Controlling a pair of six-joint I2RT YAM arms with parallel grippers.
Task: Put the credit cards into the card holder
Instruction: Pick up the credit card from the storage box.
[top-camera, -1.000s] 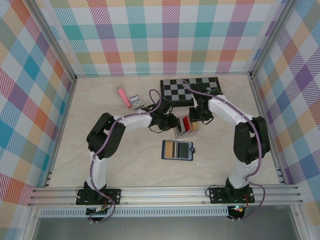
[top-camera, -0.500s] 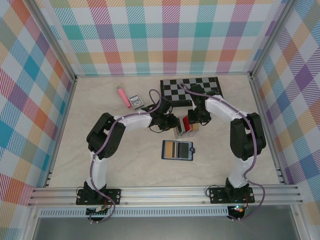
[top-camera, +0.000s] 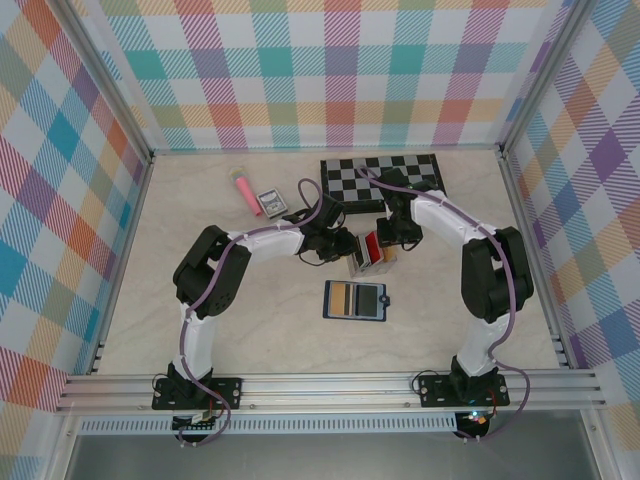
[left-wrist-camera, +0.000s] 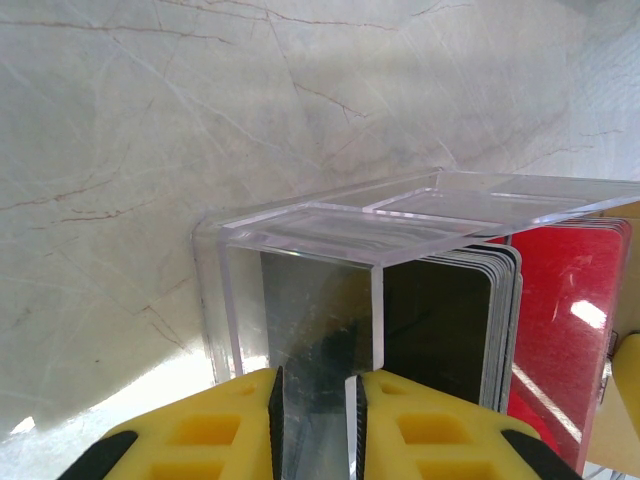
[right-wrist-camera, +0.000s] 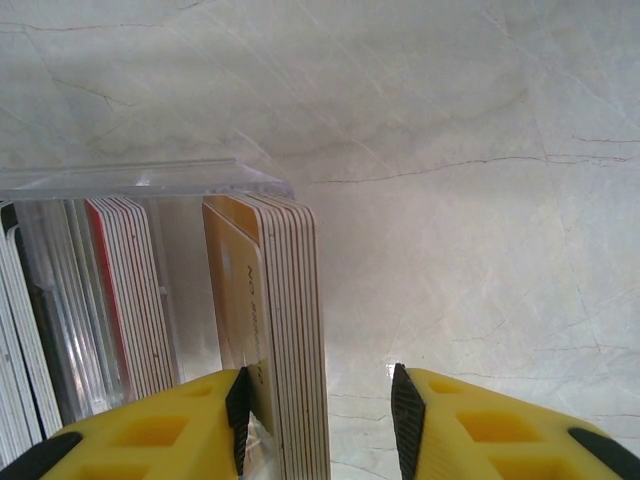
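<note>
Acrylic stand (left-wrist-camera: 400, 225) clamped steady by the left pincer (left-wrist-camera: 312, 400); the spread right pincer (right-wrist-camera: 320, 385) straddles the yellow-orange credit cards (right-wrist-camera: 285, 300) at the stand's end and should pinch few, lifting straight; the card holder (top-camera: 356, 300) lies open near the stand, on its arm-base side.

I note a pale marble-look table (top-camera: 160, 260) with a navy blue folding wallet (top-camera: 356, 300) lying open on it. Beyond the wallet: clear acrylic card stand (top-camera: 368, 256), then black-and-white chessboard (top-camera: 385, 178). Beyond-left of the wallet: small blue-and-white box (top-camera: 270, 201), pink tube (top-camera: 242, 188).

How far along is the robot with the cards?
Barely started. The card holder lies open, maybe with one orange card inside. The left gripper grips the clear stand; the right gripper is open around the yellow cards. Every card there is left to move.
</note>
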